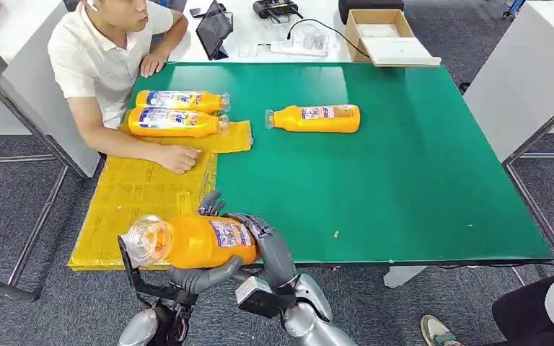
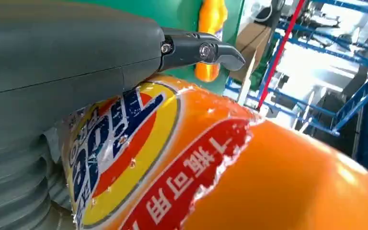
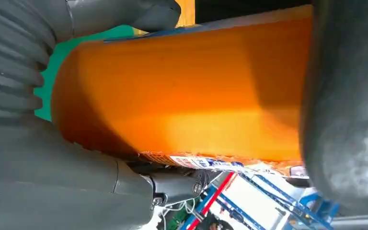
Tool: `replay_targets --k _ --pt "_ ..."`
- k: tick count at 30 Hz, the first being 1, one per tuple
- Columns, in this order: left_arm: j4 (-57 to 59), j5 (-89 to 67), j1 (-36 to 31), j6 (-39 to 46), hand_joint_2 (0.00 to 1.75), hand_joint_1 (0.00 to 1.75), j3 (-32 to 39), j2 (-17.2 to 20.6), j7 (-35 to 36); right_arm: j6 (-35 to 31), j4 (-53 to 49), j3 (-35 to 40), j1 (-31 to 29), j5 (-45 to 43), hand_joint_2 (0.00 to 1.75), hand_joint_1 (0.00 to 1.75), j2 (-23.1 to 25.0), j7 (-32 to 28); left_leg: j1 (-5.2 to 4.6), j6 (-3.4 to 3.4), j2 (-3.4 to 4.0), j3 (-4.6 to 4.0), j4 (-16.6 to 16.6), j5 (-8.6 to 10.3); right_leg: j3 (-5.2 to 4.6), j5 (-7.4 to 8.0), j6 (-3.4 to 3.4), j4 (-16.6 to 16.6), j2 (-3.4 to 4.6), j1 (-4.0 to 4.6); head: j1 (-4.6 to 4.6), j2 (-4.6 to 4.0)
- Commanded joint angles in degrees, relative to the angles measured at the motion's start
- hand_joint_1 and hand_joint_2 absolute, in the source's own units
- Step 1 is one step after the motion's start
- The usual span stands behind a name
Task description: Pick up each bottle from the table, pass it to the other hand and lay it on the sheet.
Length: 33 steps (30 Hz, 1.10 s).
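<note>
Head view: both grey hands grip a glossy orange bottle (image 1: pixel 195 241).

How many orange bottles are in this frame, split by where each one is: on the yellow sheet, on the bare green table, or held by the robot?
On the yellow sheet: 2 bottles, one behind the other, beside a person's hand
On the bare green table: 1 bottle
Held at the table's near edge: 1 bottle, gripped by both the left robot hand and the right robot hand
Total: 4 bottles
</note>
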Motion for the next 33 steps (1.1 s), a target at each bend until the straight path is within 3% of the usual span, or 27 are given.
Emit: replay_targets --k 1,3,4,5,6,7,13,14,19,22,25,28,31,32,33 --pt "-0.1 -1.6 -3.6 4.5 1.75 1.75 -0.6 -1.2 -2.2 2.7 11.0 5.0 -2.6 0.0 1.75 1.75 1.0 0.9 0.09 -0.11 -0.08 0.28 0.0 -0.09 0.33 -0.13 -0.13 -0.1 -0.19 0.11 0.0 0.0" --pt "-0.3 -1.8 -3.6 5.3 1.75 1.75 0.0 -1.2 -2.5 2.9 12.0 5.4 -2.8 0.2 1.75 1.75 0.9 1.4 0.08 -0.1 -0.1 0.23 0.0 -0.07 0.28 -0.12 -0.12 0.0 -0.21 0.1 0.0 0.0" --pt "-0.6 -1.8 -3.4 5.6 1.75 1.75 0.4 -1.1 -2.7 3.1 12.5 5.7 -2.7 0.4 1.75 1.45 0.7 1.8 0.08 -0.09 -0.12 0.17 0.0 -0.05 0.23 -0.09 -0.1 -0.1 -0.2 0.09 0.0 0.02" --pt "-0.8 -1.8 -3.3 5.7 1.75 1.75 0.6 -1.0 -2.8 3.0 12.8 5.9 -2.7 0.6 1.75 0.77 0.6 2.1 0.07 -0.07 -0.08 0.11 0.0 -0.03 0.15 -0.05 -0.08 -0.1 -0.15 0.08 0.0 0.0" --pt "-1.0 -1.7 -3.3 5.7 1.75 1.75 0.9 -0.8 -2.8 2.9 12.9 6.0 -2.5 0.8 1.75 0.56 0.4 2.4 0.09 -0.1 -0.09 0.24 -0.1 -0.07 0.29 -0.1 -0.12 -0.1 -0.19 0.11 0.02 0.0" --pt "-1.2 -1.7 -3.1 5.7 1.75 1.75 1.1 -0.8 -2.8 2.8 12.9 6.1 -2.5 1.0 1.75 0.03 0.3 2.5 0.1 -0.11 -0.1 0.25 0.0 -0.09 0.31 -0.13 -0.13 -0.1 -0.21 0.13 0.02 0.02" --pt "-1.5 0.9 -2.4 7.6 1.75 1.75 5.4 -0.6 -1.0 0.5 10.9 6.8 -0.5 2.4 1.75 0.0 -0.1 3.2 0.05 -0.06 -0.03 0.1 0.0 -0.03 0.12 -0.05 -0.07 -0.1 -0.11 0.06 0.0 0.02" --pt "-1.2 1.3 -2.5 7.6 1.75 1.75 6.1 -0.5 -0.9 0.4 10.6 6.7 -0.3 2.4 0.0 0.0 -0.2 3.3 0.1 -0.12 -0.03 0.29 0.0 -0.11 0.32 -0.14 -0.14 -0.1 -0.16 0.12 0.0 0.02" --pt "-0.9 1.6 -2.5 7.9 1.75 1.75 7.1 -0.4 -0.8 -0.1 10.1 6.9 -0.1 2.8 0.0 0.0 -0.4 3.6 0.05 -0.07 -0.03 0.1 0.0 -0.03 0.11 -0.05 -0.08 -0.1 -0.11 0.06 0.02 0.0" --pt "-0.4 2.3 -2.6 9.0 1.75 1.75 9.1 0.0 -0.2 -3.7 8.5 7.2 0.9 4.6 0.0 0.0 -1.3 3.3 0.08 -0.13 -0.05 0.31 0.0 -0.11 0.33 -0.16 -0.15 0.0 -0.2 0.11 0.02 0.02" --pt "4.8 -4.3 -4.8 14.1 1.75 1.75 10.2 3.9 2.1 -7.2 6.4 7.6 2.7 6.5 0.0 0.0 -2.6 2.6 0.08 -0.12 -0.08 0.31 -0.1 -0.07 0.33 -0.12 -0.15 -0.1 -0.2 0.1 0.02 0.0" --pt "7.0 -7.7 -6.2 14.9 1.75 1.75 10.8 4.4 0.7 -7.7 5.6 7.8 3.4 7.0 0.0 0.0 -3.0 2.3 0.03 -0.09 -0.07 0.2 -0.1 -0.01 0.2 -0.07 -0.1 -0.1 -0.15 0.04 0.02 0.02" --pt "10.7 -27.9 -9.3 23.8 1.75 1.71 7.5 8.1 -1.0 -9.5 2.8 5.2 5.0 4.7 0.0 0.0 -2.9 -1.1 0.06 -0.12 -0.05 0.27 -0.1 -0.05 0.27 -0.1 -0.14 -0.1 -0.15 0.08 0.0 0.02" --pt "14.3 -41.4 -11.3 30.7 1.75 1.48 7.4 9.3 0.3 -11.4 0.5 2.2 6.1 2.4 0.0 0.0 -2.4 -3.2 0.04 -0.1 -0.04 0.19 -0.1 -0.02 0.19 -0.06 -0.11 -0.1 -0.13 0.06 0.0 0.02" --pt "16.2 -44.2 -12.0 32.2 1.75 1.45 8.8 9.4 1.6 -13.2 -1.0 0.8 6.5 1.7 0.0 0.0 -2.3 -3.5 0.06 -0.14 -0.14 0.3 -0.1 -0.03 0.32 -0.12 -0.16 -0.1 -0.27 0.08 0.02 0.02"
